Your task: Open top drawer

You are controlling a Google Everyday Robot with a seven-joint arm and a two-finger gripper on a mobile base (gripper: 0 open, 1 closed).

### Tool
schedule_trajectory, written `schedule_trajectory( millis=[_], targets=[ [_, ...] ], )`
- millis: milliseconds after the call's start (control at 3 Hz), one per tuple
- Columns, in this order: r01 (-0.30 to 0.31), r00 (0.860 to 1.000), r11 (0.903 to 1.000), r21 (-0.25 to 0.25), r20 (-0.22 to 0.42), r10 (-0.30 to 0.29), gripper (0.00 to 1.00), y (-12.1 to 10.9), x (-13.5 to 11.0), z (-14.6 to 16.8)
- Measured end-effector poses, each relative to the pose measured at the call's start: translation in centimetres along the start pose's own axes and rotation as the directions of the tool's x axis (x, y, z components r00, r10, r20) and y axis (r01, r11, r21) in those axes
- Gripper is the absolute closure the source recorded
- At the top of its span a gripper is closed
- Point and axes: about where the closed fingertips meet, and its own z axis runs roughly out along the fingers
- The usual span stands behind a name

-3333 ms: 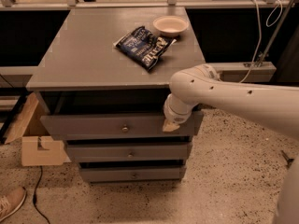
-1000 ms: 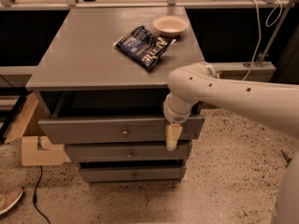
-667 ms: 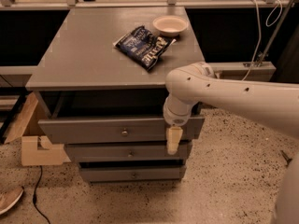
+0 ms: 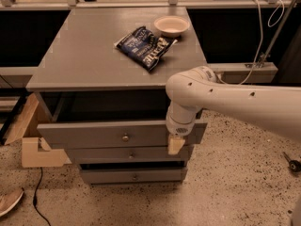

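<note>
The top drawer [image 4: 84, 133] is the widest grey front of the cabinet, with a small round metal knob [image 4: 125, 137] at its centre. It stands pulled out a little, with a dark gap showing above it under the cabinet top [image 4: 84, 60]. My gripper [image 4: 175, 145] hangs from the white arm [image 4: 225, 102] in front of the right end of this drawer front, its tan tip pointing down and overlapping the lower edge of the front. It is well to the right of the knob. Two narrower drawer fronts [image 4: 131, 155] sit below.
A dark blue snack bag [image 4: 143, 47] and a pale bowl [image 4: 171, 25] lie on the cabinet top. A cardboard box [image 4: 35, 152] stands at the cabinet's left, a shoe [image 4: 9, 201] and a cable [image 4: 37, 197] lie on the floor. A rail runs behind.
The top drawer front has come a little further out. My gripper has moved outward with the drawer at about the same height and has barely moved in the last second.
</note>
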Motion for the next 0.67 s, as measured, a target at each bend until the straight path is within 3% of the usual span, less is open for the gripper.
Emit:
schedule_trajectory(
  millis=[667],
  targets=[
    [-0.005,1.0,1.0,-0.002,0.001,0.005,0.89,0.08,-0.24,-1.08]
  ],
)
